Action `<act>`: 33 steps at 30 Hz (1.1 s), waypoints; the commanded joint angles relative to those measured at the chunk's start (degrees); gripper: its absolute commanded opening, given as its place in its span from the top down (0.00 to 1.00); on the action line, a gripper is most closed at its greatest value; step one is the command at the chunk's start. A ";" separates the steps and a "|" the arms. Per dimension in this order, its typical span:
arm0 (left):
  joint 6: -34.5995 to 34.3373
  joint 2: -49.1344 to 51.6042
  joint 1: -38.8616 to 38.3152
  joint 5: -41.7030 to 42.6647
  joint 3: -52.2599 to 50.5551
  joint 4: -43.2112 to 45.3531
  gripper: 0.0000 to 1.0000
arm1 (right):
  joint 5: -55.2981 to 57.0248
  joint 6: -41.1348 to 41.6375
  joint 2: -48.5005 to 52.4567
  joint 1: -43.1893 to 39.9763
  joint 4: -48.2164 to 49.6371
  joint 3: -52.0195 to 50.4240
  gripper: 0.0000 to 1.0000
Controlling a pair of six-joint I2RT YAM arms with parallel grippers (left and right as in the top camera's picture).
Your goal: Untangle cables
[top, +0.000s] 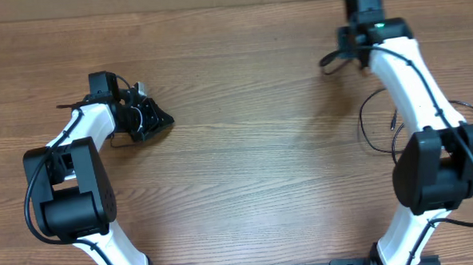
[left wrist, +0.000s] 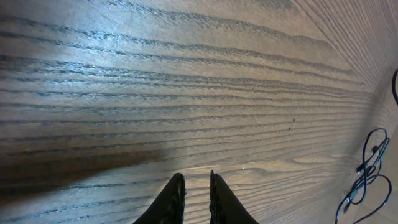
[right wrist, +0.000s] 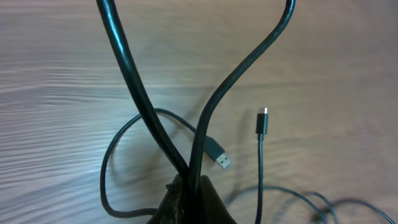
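Robotics lab bench: bare wood-grain table [top: 245,148], left arm [top: 79,179] and right arm [top: 429,140] mounted at its near edge, loose thin cables [right wrist: 260,168] lying toward its right edge.

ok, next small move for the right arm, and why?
Probably raise the right gripper a little: it's shut on two strands of thin black cable, while loose loops and a silver-tipped USB plug lie on the wooden table below; letting go should show what's tangled.

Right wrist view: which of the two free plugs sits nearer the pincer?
The wide silver-tipped plug, lying angled beside the gripped cable; the slim plug lies farther right, pointing up.
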 commanded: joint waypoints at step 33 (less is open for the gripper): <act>-0.55 0.17 -0.35 -0.37 0.81 0.09 0.07 | -9.49 -0.24 4.72 -9.55 -3.93 0.28 0.00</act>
